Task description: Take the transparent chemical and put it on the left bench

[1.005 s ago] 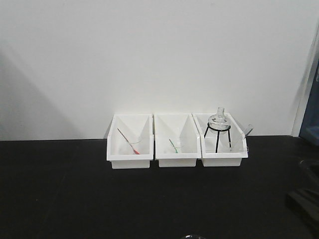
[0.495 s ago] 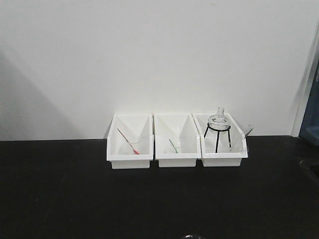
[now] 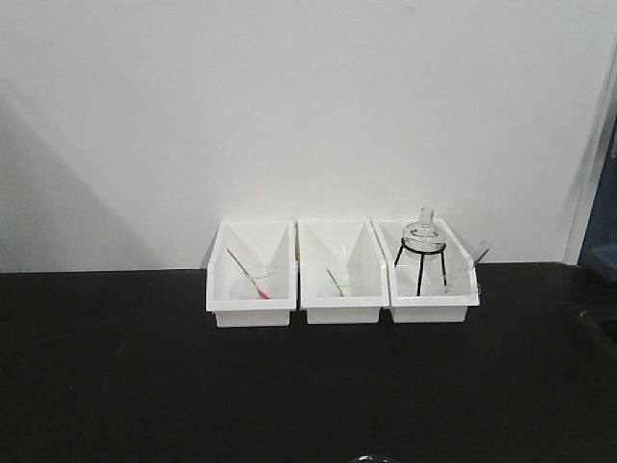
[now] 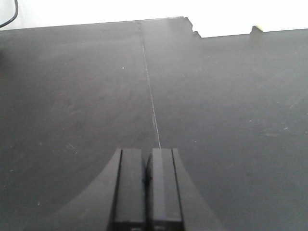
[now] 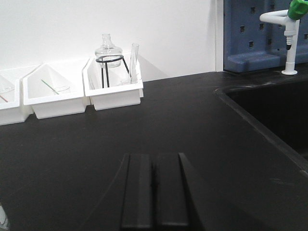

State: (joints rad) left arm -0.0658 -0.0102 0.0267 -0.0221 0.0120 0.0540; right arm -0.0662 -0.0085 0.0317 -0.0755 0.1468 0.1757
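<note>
The transparent chemical (image 5: 134, 57) is a thin clear tube that stands leaning in the right-hand white bin (image 5: 115, 98), beside a glass flask on a black tripod (image 5: 108, 48). From the front, the transparent chemical (image 3: 479, 253) pokes up at that bin's right corner. My right gripper (image 5: 154, 155) is shut and empty, low over the black bench well in front of the bins. My left gripper (image 4: 147, 151) is also shut and empty, over bare black bench with a thin seam (image 4: 150, 96). Neither gripper shows in the front view.
Three white bins stand in a row against the wall: the left bin (image 3: 251, 309) holds a red-tinted dropper (image 3: 247, 274), the middle bin (image 3: 342, 309) a green-tinted one (image 3: 335, 282). To the right lie a sunken sink (image 5: 274, 110), a green-capped tap (image 5: 291, 29) and a blue pegboard (image 5: 250, 33).
The dark part of the right arm at the lower right of the front view has drawn out of the frame. The bins and their contents have not moved.
</note>
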